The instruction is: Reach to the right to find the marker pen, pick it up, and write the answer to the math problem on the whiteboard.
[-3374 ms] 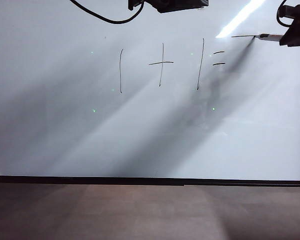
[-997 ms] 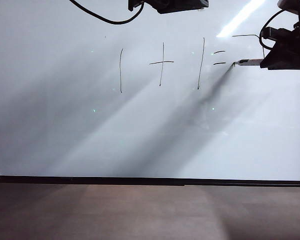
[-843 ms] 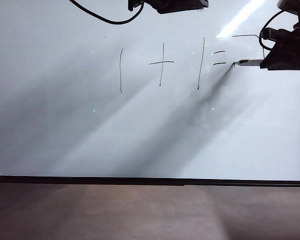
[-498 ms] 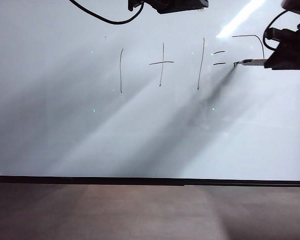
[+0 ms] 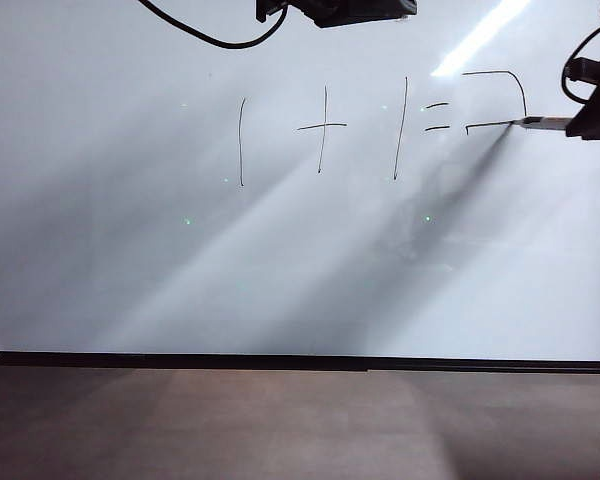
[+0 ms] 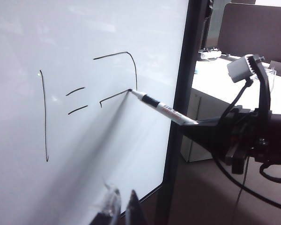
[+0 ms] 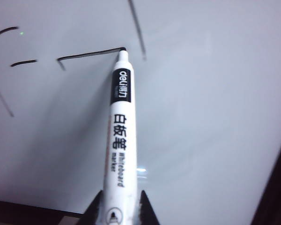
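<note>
**A:** Main thing in view?

**B:** Large glossy whiteboard [image 5: 280, 280] with a thin black frame [image 5: 300, 362], filling most of the outside view. Strip of brown desk [image 5: 280, 430] below it. Black cable [image 5: 205, 38] looping in at the top edge.

**A:** Anything written on it?

**B:** Math problem [image 5: 323, 125] in thin black strokes across the upper middle: one plus one equals. Just right of the equals sign, the answer [image 5: 490, 73]: a flat top stroke, a curve down its right side, and a lower line running rightward from a small hook. Reads as an angular 2, shorter than the other digits.

**A:** And the marker pen?

**B:** Marker pen [image 5: 545, 123] held roughly level near the board's right edge. Dark tip touching the board at the right end of that lower line. Pale barrel with a black band and printed lettering, plain in the right wrist view [image 7: 121, 126].

**A:** Right claw?

**B:** Right claw [image 7: 119, 211] clamped on the back end of the barrel, one finger on each side. Seen as a dark shape at the far right edge of the outside view [image 5: 595, 115].

**A:** Left claw?

**B:** Left claw [image 6: 118, 210] in front of the board, facing the writing, well apart from the pen. Two tips nearly together, nothing between them.
</note>
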Robot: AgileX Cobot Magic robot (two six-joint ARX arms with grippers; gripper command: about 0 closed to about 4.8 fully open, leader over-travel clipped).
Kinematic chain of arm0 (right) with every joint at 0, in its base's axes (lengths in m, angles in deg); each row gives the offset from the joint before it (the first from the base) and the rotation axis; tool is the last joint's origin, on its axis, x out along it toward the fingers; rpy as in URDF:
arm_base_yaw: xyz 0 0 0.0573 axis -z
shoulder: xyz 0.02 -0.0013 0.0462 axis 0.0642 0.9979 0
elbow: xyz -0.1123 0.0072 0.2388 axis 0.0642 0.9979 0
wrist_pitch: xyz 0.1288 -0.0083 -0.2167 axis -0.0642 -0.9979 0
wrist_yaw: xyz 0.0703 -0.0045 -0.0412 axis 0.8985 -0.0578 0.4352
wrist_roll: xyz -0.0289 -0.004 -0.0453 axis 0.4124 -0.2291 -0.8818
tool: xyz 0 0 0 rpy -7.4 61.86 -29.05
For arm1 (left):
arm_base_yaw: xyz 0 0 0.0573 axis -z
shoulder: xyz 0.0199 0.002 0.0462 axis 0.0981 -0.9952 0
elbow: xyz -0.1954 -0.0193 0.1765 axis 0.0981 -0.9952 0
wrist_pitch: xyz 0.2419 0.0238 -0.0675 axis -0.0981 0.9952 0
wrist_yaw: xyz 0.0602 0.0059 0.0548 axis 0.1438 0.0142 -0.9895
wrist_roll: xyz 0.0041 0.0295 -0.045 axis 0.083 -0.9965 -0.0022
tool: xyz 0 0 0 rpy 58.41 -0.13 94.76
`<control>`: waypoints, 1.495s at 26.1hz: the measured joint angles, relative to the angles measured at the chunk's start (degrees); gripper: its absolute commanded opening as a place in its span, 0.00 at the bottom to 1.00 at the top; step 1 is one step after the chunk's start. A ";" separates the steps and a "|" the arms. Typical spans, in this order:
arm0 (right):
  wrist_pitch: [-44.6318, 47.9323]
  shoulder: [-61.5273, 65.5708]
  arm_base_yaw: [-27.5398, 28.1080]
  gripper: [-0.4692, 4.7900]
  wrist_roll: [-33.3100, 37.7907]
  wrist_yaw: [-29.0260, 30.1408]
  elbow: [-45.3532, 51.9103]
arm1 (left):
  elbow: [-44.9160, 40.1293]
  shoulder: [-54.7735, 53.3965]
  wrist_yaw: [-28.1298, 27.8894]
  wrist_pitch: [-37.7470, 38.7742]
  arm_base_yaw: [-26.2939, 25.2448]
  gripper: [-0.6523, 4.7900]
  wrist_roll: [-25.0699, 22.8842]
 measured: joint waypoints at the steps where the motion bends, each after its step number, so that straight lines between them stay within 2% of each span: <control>1: -0.09 -0.02 0.28 0.08 0.00 -0.02 0.00 | 0.00 0.00 0.00 0.00 0.00 0.17 0.00; 14: -0.44 -1.09 1.46 0.08 2.51 2.56 0.02 | 0.00 0.00 0.02 0.13 0.00 0.17 0.00; 22: 0.31 -1.68 -2.82 0.08 3.48 3.41 -0.02 | 0.00 0.00 0.00 0.28 0.00 0.17 0.00; 28: 0.33 -1.64 -8.04 0.08 3.37 1.33 -0.02 | 0.00 0.00 0.00 0.59 0.00 0.17 0.00; 39: -1.29 -1.60 -8.46 0.08 3.19 -0.50 0.00 | 0.00 0.00 0.02 0.63 0.00 0.17 0.00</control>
